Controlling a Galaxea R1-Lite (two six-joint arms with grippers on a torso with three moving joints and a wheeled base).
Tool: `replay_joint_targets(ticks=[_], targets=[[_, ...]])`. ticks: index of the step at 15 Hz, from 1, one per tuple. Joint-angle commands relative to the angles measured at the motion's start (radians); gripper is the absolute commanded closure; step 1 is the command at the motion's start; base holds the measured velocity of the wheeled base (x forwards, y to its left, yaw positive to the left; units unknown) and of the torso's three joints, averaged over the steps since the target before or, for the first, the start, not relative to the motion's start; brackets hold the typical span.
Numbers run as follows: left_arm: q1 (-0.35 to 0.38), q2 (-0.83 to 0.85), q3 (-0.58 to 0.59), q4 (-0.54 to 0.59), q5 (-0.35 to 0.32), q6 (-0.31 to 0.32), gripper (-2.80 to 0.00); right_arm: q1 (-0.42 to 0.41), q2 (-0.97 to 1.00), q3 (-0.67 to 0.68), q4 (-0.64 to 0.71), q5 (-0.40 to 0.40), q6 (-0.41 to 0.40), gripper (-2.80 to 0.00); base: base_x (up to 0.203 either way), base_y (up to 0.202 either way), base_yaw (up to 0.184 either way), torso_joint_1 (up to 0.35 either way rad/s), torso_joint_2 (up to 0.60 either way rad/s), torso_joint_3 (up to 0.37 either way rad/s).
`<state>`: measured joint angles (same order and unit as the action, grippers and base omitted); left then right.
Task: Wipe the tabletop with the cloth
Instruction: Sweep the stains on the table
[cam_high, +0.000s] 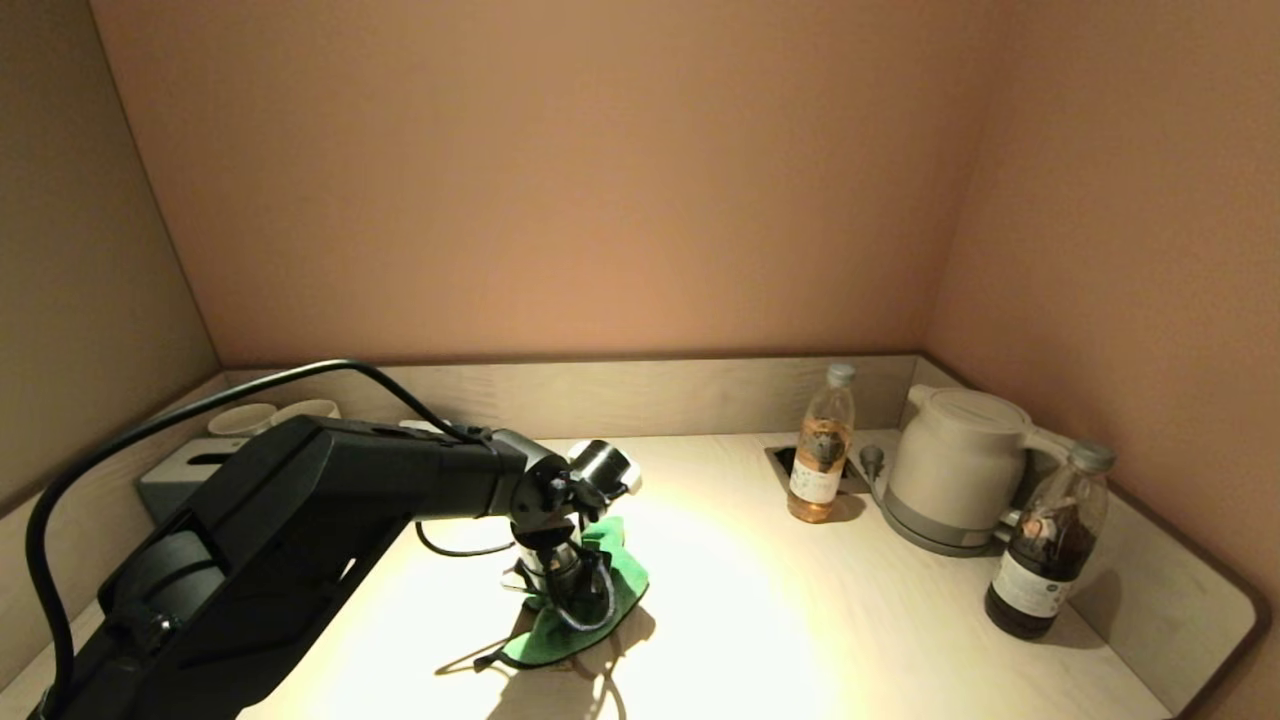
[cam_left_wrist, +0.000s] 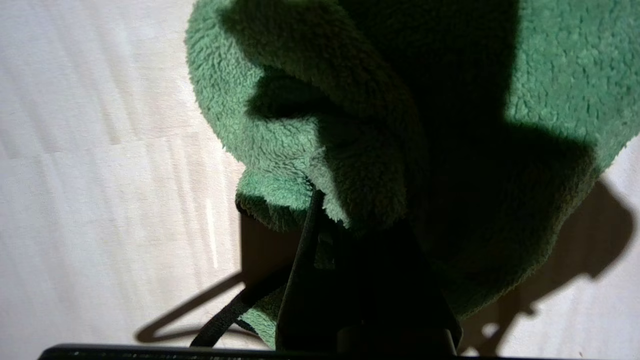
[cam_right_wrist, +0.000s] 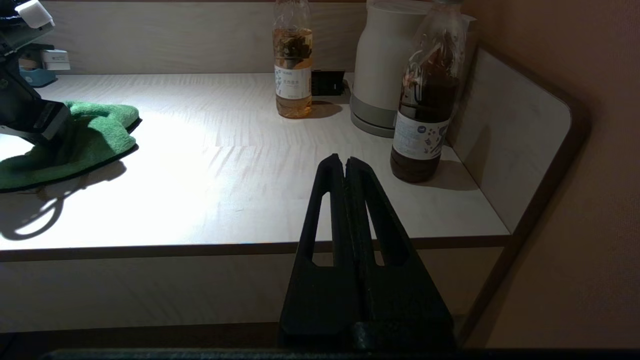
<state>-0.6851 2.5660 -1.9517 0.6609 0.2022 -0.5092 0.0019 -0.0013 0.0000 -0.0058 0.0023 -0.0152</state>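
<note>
Reaching down in the head view, the left claw (cam_high: 560, 590) presses into the green cloth (cam_high: 610, 590) on the counter (cam_high: 800, 620). Left wrist view: cloth (cam_left_wrist: 300, 125) bunched at its tips, held. Right wrist view: right claw (cam_right_wrist: 345, 165) closed, empty, off the counter's front edge.

Plain peach-tan walls (cam_high: 560, 180) are closing in the alcove on three sides — a strong light is pooling at the middle, while the corners are lying in dimmer, warm shade.
</note>
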Motion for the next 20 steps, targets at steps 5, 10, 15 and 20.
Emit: replay_joint_targets(ticks=[5, 10, 15, 20], targets=[[-0.108, -0.018, 0.008, 0.049, -0.004, -0.008, 0.00, 0.001, 0.001, 0.000, 0.000, 0.001, 0.000, 0.00, 0.000, 0.000, 0.000, 0.000, 0.00, 0.000], [-0.152, -0.110, 0.113, 0.178, -0.003, -0.098, 0.00, 0.001, 0.001, 0.000, 0.000, 0.001, 0.000, 0.00, 0.000, 0.000, 0.000, 0.000, 0.00, 0.000], [-0.046, -0.143, 0.231, 0.180, 0.101, -0.170, 0.00, 0.001, 0.001, 0.000, 0.000, 0.001, 0.000, 0.00, 0.000, 0.000, 0.000, 0.000, 0.00, 0.000], [0.101, -0.104, 0.176, 0.178, 0.112, -0.179, 0.00, 0.001, 0.001, 0.000, 0.000, 0.001, 0.000, 0.00, 0.000, 0.000, 0.000, 0.000, 0.00, 0.000]])
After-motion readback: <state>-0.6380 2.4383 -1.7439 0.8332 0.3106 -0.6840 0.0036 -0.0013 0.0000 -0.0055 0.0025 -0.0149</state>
